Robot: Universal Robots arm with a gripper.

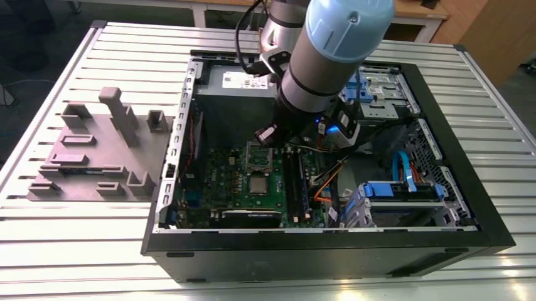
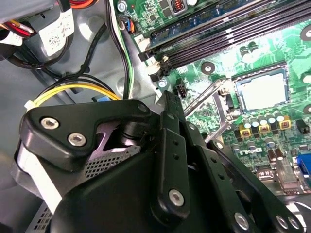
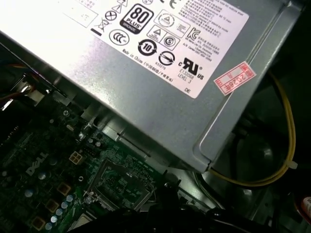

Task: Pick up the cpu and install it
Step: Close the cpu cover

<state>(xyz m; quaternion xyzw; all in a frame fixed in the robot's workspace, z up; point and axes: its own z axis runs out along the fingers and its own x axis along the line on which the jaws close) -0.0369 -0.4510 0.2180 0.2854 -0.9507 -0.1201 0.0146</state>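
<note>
In the exterior view the cpu (image 1: pixel 260 185) lies in the motherboard (image 1: pixel 251 188) socket, at the arm's (image 1: pixel 322 69) 7 o'clock. The claw (image 2: pixel 170 104) is mostly hidden; it is shut, holding nothing.

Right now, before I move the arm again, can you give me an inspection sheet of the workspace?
Surface: slatted metal table, carrying an open computer case.
Job's things: cpu, seemingly a silver-grey square lying flat in the motherboard socket; socket lever raised.
Clutter: grey fixture with upright blocks, on the table at the exterior view's left of the case.
Hand: inside the case, above the motherboard, near the socket.
Cables: yellow cable beside the power supply; blue cable by the drive bays.
Surroundings: wooden desk behind the table.
</note>
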